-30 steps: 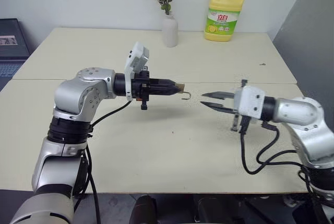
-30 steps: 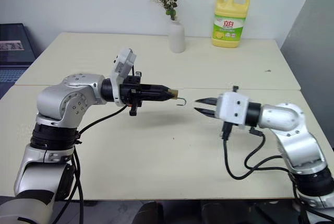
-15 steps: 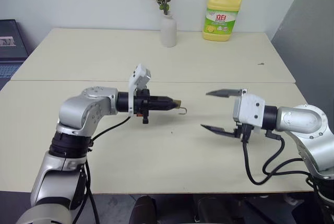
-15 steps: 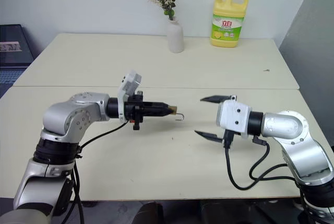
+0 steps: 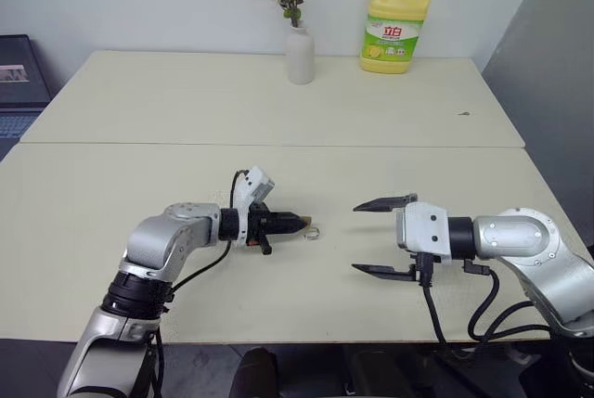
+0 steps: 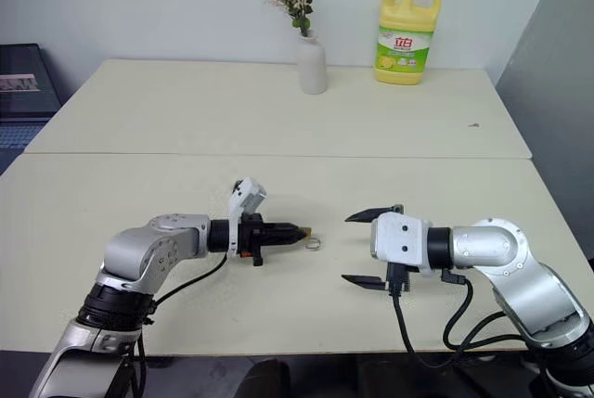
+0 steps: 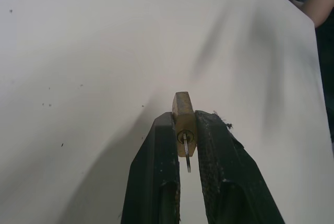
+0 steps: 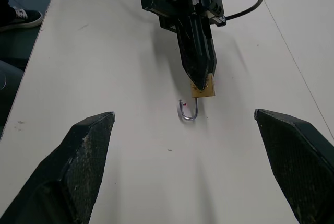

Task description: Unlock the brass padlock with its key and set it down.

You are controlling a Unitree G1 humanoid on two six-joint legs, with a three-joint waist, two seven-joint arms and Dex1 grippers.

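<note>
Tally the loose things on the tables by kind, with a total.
Brass padlock, pinched in the left gripper: 1
Small dark thing, at the back right of the table: 1
White vase with dried flowers: 1
Yellow detergent bottle: 1
Total: 4

Bright even indoor light, soft faint shadows, sharp, no glare

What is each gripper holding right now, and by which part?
The left gripper is shut on the brass padlock, pinching the sides of its body, with the shackle sticking out free. The right gripper is open and holds nothing.
</note>
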